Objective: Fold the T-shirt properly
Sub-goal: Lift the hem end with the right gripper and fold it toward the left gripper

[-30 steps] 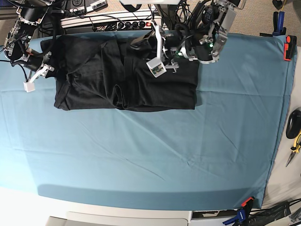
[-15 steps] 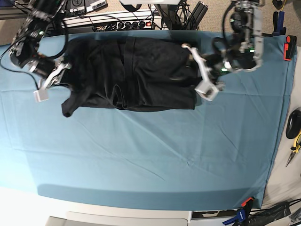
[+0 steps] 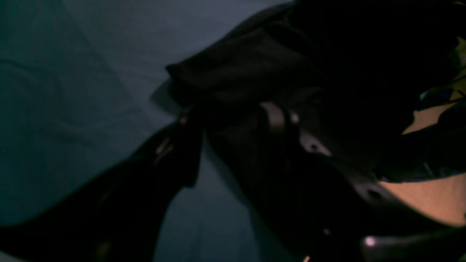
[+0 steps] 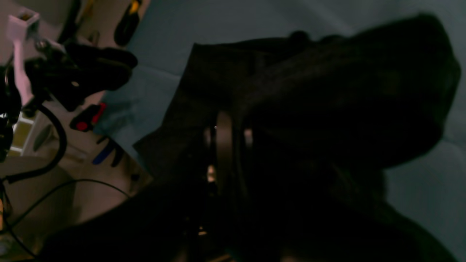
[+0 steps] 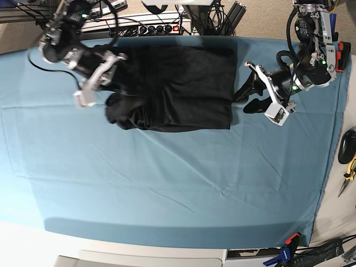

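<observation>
The right gripper (image 5: 103, 83), clamped on the T-shirt (image 5: 183, 83) edge, carries it toward the far side — the left gripper (image 5: 261, 92) hangs spread and empty just beside it.

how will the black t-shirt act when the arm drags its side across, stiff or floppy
Likely floppy: where the right gripper pinches the T-shirt, the cloth bunches and droops. Probably light, since one pinch lifts that whole side. It may drag on the teal cloth and wrinkle rather than slide flat.

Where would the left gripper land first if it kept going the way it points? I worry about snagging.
Probably the black T-shirt: the left gripper is open, beside the T-shirt, pointing down toward its right edge. Depth is unclear.
</observation>
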Robot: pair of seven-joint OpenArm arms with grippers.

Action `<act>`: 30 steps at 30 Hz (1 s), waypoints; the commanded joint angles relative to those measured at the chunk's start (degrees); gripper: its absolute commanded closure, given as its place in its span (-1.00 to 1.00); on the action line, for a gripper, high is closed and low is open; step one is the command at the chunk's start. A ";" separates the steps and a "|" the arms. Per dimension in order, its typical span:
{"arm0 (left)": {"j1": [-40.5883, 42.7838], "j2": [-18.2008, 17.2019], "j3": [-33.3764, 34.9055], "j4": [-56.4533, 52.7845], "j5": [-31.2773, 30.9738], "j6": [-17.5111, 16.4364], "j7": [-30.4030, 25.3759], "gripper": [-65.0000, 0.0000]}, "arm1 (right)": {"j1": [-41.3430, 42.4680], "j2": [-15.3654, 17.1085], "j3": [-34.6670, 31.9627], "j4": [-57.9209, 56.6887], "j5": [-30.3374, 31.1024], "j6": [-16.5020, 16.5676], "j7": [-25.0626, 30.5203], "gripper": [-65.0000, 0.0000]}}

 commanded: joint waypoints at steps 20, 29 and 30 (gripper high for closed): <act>-0.44 -0.57 -0.26 1.01 -1.46 -0.42 -1.27 0.20 | 3.85 -6.23 -24.39 1.42 -27.34 -0.33 17.49 1.00; -0.44 -0.57 -0.26 1.01 -1.46 -0.39 -1.27 0.20 | 5.03 -8.70 -29.22 -3.21 -35.67 -2.34 21.64 1.00; -0.44 -0.59 -0.26 1.01 -1.46 -0.39 -1.27 0.20 | 5.49 -8.68 -29.20 -4.37 -35.89 -2.51 21.94 1.00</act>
